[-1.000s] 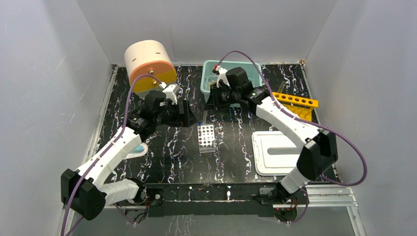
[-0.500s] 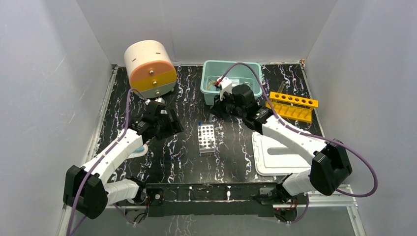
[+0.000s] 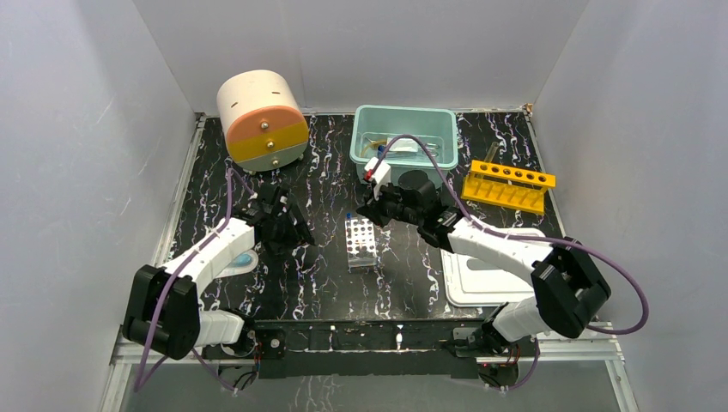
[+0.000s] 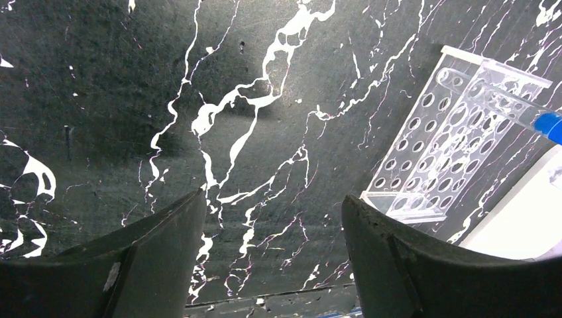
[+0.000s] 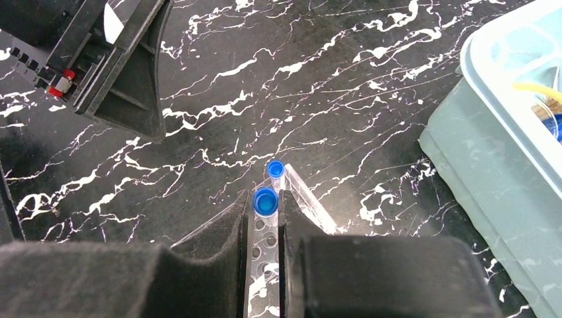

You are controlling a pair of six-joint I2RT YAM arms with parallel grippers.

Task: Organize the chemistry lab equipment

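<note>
Blue-capped tube (image 5: 266,201) pinched in right jaws, gap narrow, cap showing between them, poised over clear well plate (image 3: 360,241) at centre of desk (image 3: 403,275). Second capped tube (image 5: 275,169) stands at plate's far corner. Left jaws wide, empty, over bare desk left of plate. My worry: I can't see tube tip against holes. Off-centre descent could jam on plate top, tip or slide unbraced plate, or knock neighbouring tube.

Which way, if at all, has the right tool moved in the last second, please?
Yes. The right tool, shut on a blue-capped tube, has drawn back from the teal plastic bin toward the arm bases, now at the clear holed rack.
</note>
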